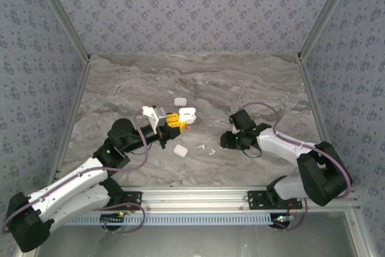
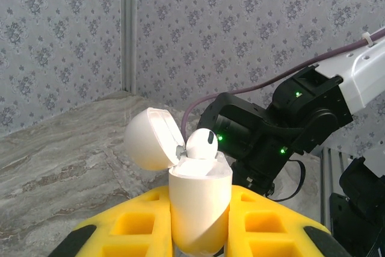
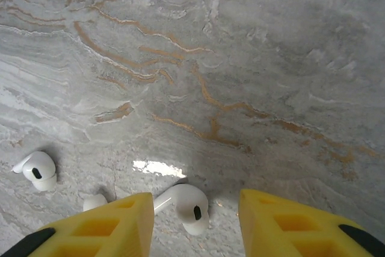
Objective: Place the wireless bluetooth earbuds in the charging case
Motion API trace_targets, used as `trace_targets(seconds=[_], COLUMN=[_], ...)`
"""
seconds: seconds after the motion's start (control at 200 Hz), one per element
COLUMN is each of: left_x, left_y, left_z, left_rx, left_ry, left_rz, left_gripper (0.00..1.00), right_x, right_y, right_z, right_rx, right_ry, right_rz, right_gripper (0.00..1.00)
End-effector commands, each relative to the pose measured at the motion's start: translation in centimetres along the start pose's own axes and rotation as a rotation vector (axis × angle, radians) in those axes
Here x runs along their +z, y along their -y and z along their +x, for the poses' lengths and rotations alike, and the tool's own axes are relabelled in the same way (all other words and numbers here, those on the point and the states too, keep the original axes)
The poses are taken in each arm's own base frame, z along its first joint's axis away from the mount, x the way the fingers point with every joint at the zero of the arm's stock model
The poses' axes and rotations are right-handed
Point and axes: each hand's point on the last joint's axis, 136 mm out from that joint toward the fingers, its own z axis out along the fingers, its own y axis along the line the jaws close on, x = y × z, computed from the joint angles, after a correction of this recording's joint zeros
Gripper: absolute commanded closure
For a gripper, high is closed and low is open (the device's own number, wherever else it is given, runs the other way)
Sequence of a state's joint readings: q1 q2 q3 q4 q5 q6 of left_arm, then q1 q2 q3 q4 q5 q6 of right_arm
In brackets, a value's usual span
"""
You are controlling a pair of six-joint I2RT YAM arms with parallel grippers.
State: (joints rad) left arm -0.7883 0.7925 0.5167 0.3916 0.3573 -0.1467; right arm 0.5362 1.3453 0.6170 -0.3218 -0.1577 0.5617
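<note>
Earbuds [image 3: 37, 170] are lying loose on the table [image 3: 252, 58]; the nearest earbud [image 3: 189, 206] is sitting between the right gripper's [image 3: 194, 233] spread jaws (neither seems to be touching it). The left gripper [image 2: 200, 233] is pinching the open case [image 2: 200, 197], with one bud [image 2: 201, 144] sitting inside. Pickup is in hand: the next move is calling for a square squeeze on the nearest earbud, then a lift toward the case.

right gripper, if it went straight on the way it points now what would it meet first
Most likely the white earbud lying on the marble table, framed by the open right gripper. Depth is unclear, so the gripper may reach the tabletop beside it about as soon.
</note>
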Motion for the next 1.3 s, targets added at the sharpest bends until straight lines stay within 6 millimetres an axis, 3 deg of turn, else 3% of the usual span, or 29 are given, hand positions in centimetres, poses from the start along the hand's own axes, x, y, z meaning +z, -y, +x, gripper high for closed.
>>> trace_targets(seconds=[0.0, 0.44, 0.889, 1.064, 1.294], left_x=[-0.3, -0.4, -0.4, -0.3, 0.3], left_y=[0.4, 0.3, 0.3, 0.2, 0.2], left_z=[-1.2, -1.2, -1.2, -1.1, -0.5], left_rx=[0.018, 0.017, 0.022, 0.020, -0.008], left_ry=[0.038, 0.037, 0.035, 0.031, 0.023], left_rz=[0.006, 0.000, -0.002, -0.007, 0.011], left_gripper=[1.00, 1.00, 1.00, 1.00, 1.00], right_x=[0.5, 1.8, 1.5, -1.0, -8.2], right_y=[0.0, 0.4, 0.1, -0.3, -2.6], right_z=[0.4, 1.7, 2.3, 0.5, -3.1], right_rx=[0.021, 0.024, 0.009, -0.047, -0.246], right_ry=[-0.020, -0.081, -0.095, 0.005, 0.263], right_rz=[-0.008, 0.000, -0.005, 0.001, -0.048], right_gripper=[0.57, 0.66, 0.79, 0.80, 0.80])
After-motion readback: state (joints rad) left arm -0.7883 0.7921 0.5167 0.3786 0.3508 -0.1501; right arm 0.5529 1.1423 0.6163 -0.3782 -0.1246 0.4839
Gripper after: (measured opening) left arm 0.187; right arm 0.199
